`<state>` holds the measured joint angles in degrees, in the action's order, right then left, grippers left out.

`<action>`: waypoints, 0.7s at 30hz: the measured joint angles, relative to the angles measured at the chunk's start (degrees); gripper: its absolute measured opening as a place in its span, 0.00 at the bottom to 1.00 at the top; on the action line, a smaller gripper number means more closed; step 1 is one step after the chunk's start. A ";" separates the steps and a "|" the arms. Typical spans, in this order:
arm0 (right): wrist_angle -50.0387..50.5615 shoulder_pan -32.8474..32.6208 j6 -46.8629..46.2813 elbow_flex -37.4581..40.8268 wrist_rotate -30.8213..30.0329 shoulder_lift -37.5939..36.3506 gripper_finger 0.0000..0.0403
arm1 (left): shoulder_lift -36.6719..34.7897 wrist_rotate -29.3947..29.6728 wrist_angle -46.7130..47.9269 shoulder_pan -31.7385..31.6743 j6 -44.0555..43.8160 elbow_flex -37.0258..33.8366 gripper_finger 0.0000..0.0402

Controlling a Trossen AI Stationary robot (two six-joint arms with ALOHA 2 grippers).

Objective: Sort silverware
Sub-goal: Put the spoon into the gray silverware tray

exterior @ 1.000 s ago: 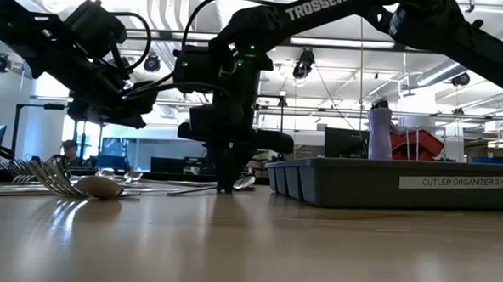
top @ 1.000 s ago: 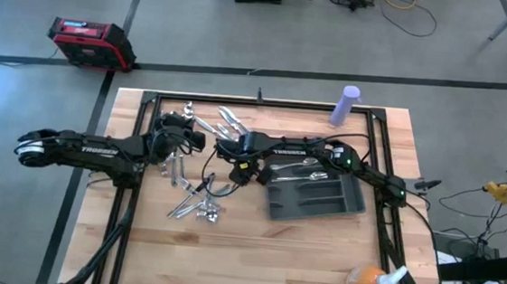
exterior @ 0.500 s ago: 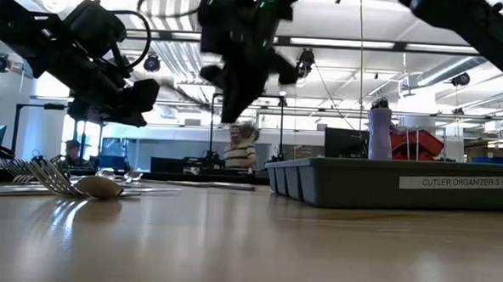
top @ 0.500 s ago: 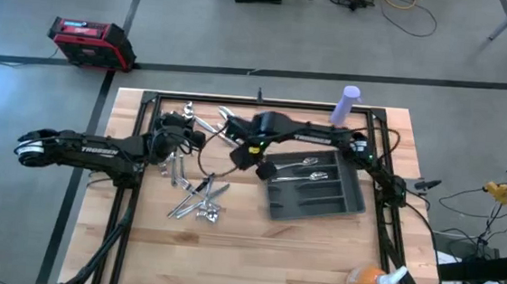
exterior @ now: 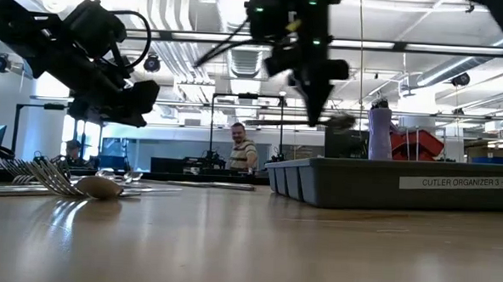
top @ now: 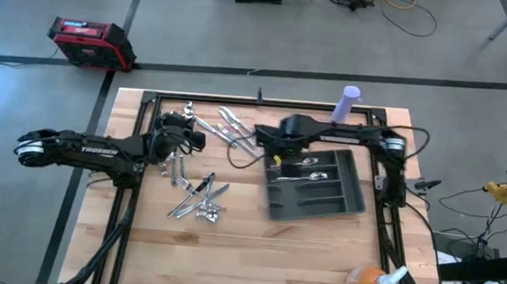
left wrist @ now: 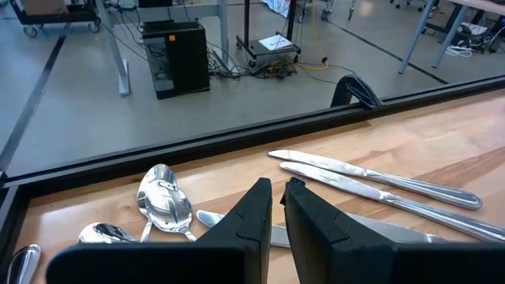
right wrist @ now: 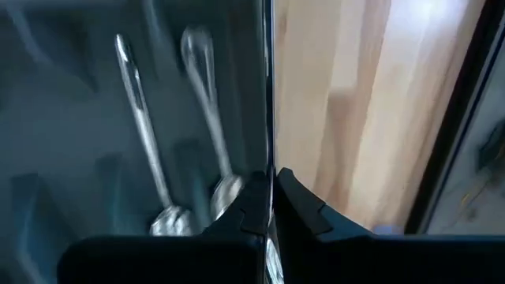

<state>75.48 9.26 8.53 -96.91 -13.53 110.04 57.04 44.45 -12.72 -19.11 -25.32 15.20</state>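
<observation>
our right gripper (top: pixel 272 154), clamped on a slim shiny utensil (right wrist: pixel 268 118), hangs over the dark grey compartmented tray (top: pixel 344 202), utensil's length along its slots.

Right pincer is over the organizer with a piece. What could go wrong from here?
1. The right pincer pinches a thin silver utensil edge-on; it might slip or twist when let go.
2. Two shiny spoons already lie in the dark grey compartmented tray; a drop could land crosswise on them.
3. The left pincer waits low over the loose knives.
</observation>
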 joint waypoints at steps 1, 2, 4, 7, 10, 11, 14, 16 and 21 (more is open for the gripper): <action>-1.54 -0.30 -2.14 3.70 -0.06 -2.32 0.00 | 0.00 0.00 -0.32 0.00 0.47 0.00 0.06; -2.82 -0.76 -4.07 6.85 0.00 -3.96 0.00 | 0.00 0.02 -0.77 0.00 1.04 0.00 0.06; -5.97 -1.73 -7.55 13.29 0.02 -7.35 0.00 | 0.00 0.01 -2.21 0.00 2.13 -0.02 0.06; -12.33 -3.45 -10.41 20.76 -0.04 -11.06 0.00 | 0.04 -0.01 -5.96 0.00 4.15 -0.02 0.06; -16.24 -5.52 -10.49 25.77 -0.34 -12.09 0.00 | 0.04 -0.45 -9.98 0.00 6.72 -0.02 0.06; -17.00 -6.15 -10.56 27.00 -0.30 -11.99 0.00 | 0.04 -1.08 -11.16 0.00 7.47 -0.02 0.06; -19.86 -7.53 -11.63 29.77 -1.24 -11.89 0.00 | 0.07 -4.56 -13.64 0.00 8.59 -0.02 0.06; -23.16 -7.89 -11.99 31.62 -3.34 -11.77 0.00 | 0.07 -7.01 -14.04 0.00 8.72 -0.02 0.06; -30.36 -7.87 -11.97 36.76 -2.60 -11.63 0.00 | 0.09 -12.65 -12.21 -0.02 9.32 -0.02 0.06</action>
<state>45.12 1.39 -3.44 -60.15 -16.13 98.41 57.12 31.80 -24.92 -19.14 -16.00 15.18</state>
